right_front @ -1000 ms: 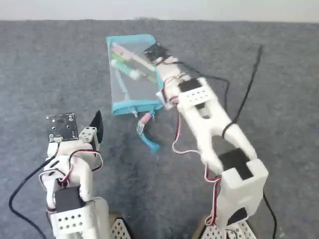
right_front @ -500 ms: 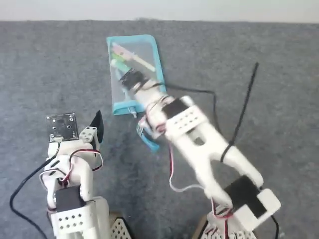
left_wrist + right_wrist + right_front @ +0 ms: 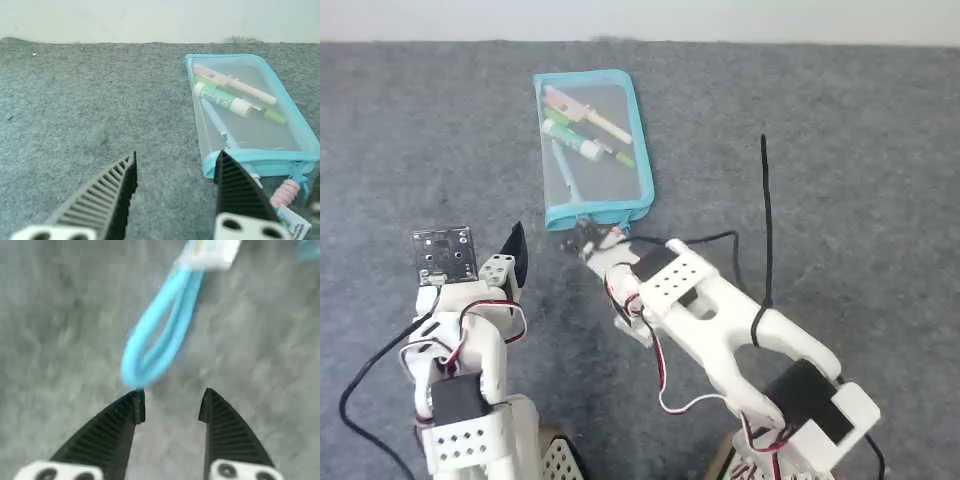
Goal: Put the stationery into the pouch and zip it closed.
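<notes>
- Teal-edged clear pouch (image 3: 592, 150) lies near the counter's (image 3: 840, 150) far edge, with pens (image 3: 585, 125) inside.
- My right fingers (image 3: 125, 420) stand parted, gripping nothing, just beside the blue loop (image 3: 160, 335) at the pouch's near end.
- My left fingers (image 3: 235, 192) hang wide open and empty, well apart from it.

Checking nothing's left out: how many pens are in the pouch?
4, inside the pouch: pink pen at its far end, green marker and lime-green pen beside it, blue pen toward its near end. Others may be hidden.
</notes>
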Robot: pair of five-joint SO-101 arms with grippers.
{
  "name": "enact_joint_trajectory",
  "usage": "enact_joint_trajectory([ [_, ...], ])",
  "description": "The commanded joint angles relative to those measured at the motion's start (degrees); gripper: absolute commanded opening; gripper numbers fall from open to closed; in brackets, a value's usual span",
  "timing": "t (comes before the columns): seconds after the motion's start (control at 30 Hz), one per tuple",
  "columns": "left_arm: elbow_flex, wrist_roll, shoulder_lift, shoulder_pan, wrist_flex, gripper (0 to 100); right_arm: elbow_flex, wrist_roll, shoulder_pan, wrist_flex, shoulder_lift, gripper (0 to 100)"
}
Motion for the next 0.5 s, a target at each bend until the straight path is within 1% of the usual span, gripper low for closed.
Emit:
enact_joint_trajectory([
  [0.0,-0.04,0.53,-0.44,-0.09,-2.64,24,0.26,3.16,-0.75,4.53,-3.82,18.2],
  [0.1,1.1,0.53,-0.26,-0.09,-4.57,24,0.44,3.78,-0.57,5.85,-4.09,14.8],
  [0.2,1.36,0.53,-0.26,-0.09,-4.92,24,0.62,3.69,0.48,5.67,-8.48,11.7],
  [0.3,1.36,0.53,-0.26,-0.09,-4.92,24,0.62,3.34,0.75,4.09,-16.75,15.9],
  [0.37,1.36,0.53,-0.26,-0.09,-4.92,24,0.7,1.49,0.48,2.68,-22.55,20.3],
  [0.47,1.36,0.53,-0.26,-0.09,-4.92,24,2.9,1.14,-2.59,-0.84,-29.32,23.5],
])
